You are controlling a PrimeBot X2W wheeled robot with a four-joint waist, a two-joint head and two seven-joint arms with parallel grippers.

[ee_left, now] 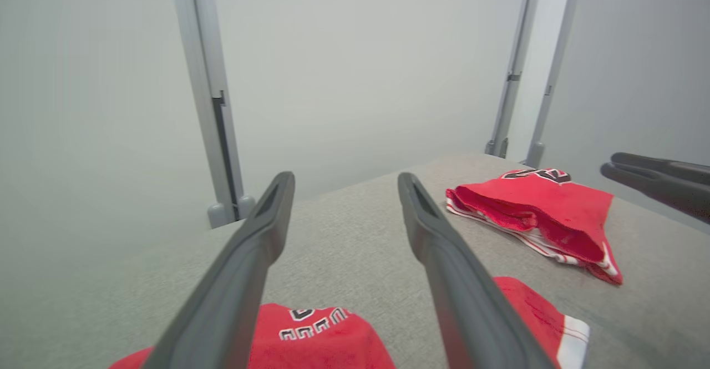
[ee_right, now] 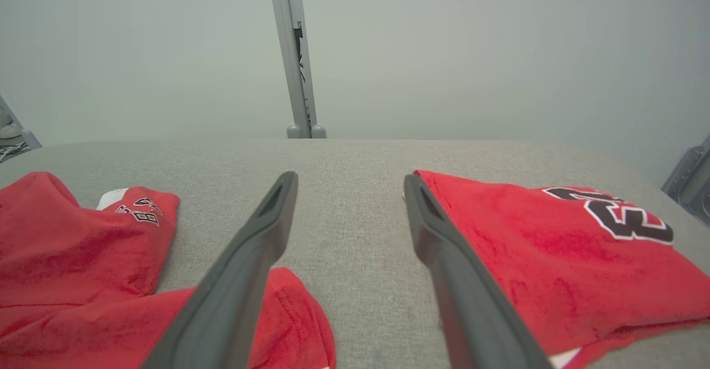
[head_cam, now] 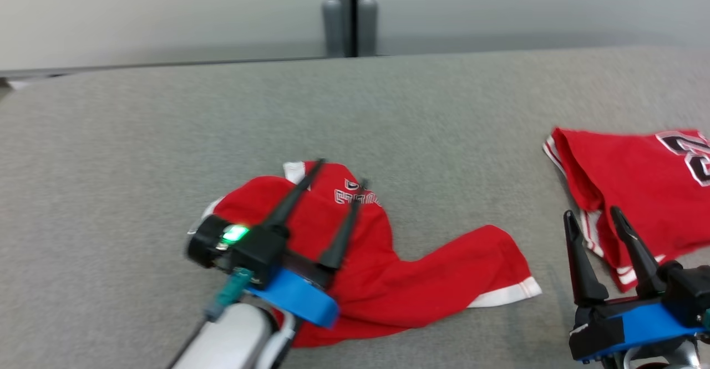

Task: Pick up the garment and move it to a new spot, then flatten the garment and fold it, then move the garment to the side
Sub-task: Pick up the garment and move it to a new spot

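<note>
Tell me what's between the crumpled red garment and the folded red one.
Bare grey tabletop separates the crumpled garment from the folded garment, clearest in the right wrist view; the right gripper hovers open above it.

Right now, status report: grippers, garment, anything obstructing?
Left gripper open over crumpled red garment, nothing held. Right gripper open, empty, beside folded red garment. Garments apart on grey table.

Light was soft, even and diffuse, leaving faint shadows. The head view was motion-blurred, most around the left end effector. Wrist views stretched toward their edges, backgrounds hazy.
</note>
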